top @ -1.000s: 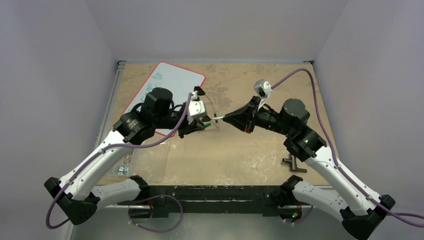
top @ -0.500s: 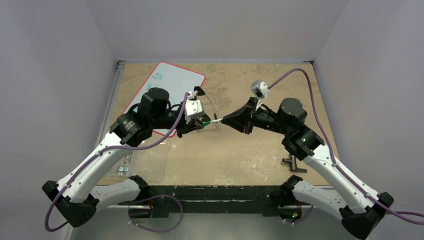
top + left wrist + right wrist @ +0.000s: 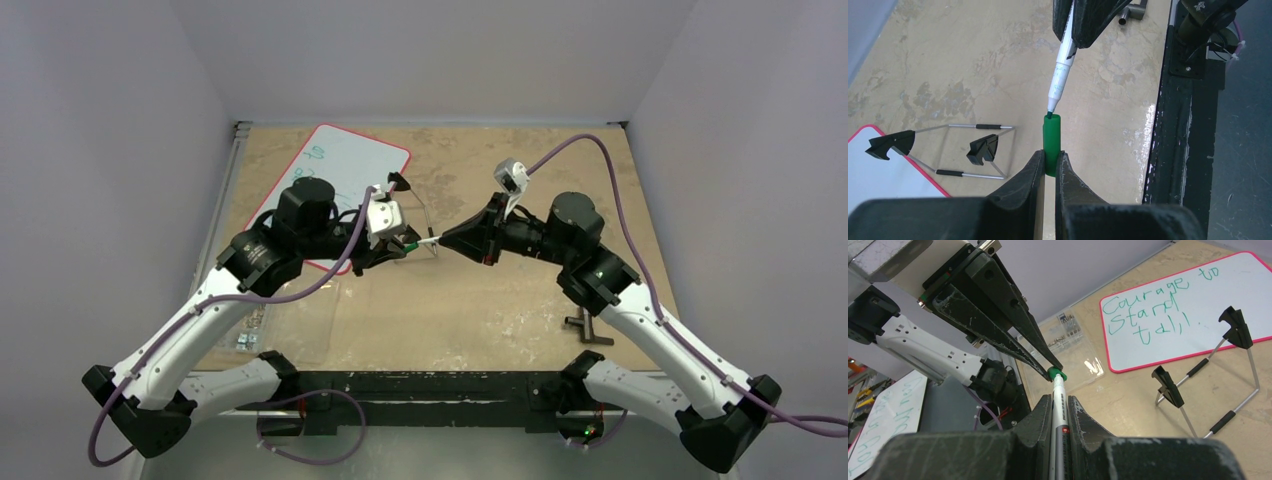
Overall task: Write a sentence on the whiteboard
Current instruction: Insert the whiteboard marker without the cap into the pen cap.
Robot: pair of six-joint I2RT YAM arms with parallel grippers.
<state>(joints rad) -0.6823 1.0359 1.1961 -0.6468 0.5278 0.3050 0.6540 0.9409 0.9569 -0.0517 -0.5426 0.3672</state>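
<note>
The red-rimmed whiteboard (image 3: 1243,285) bears the teal-green sentence (image 3: 1148,315) "Courage to Stand tall"

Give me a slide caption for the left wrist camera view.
Left hand pinches the green cap while the right hand holds the marker tip at its mouth.

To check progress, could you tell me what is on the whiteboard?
Green writing on the whiteboard: "Courage to Stand tall". From above, the left arm covers the board's near part.
</note>
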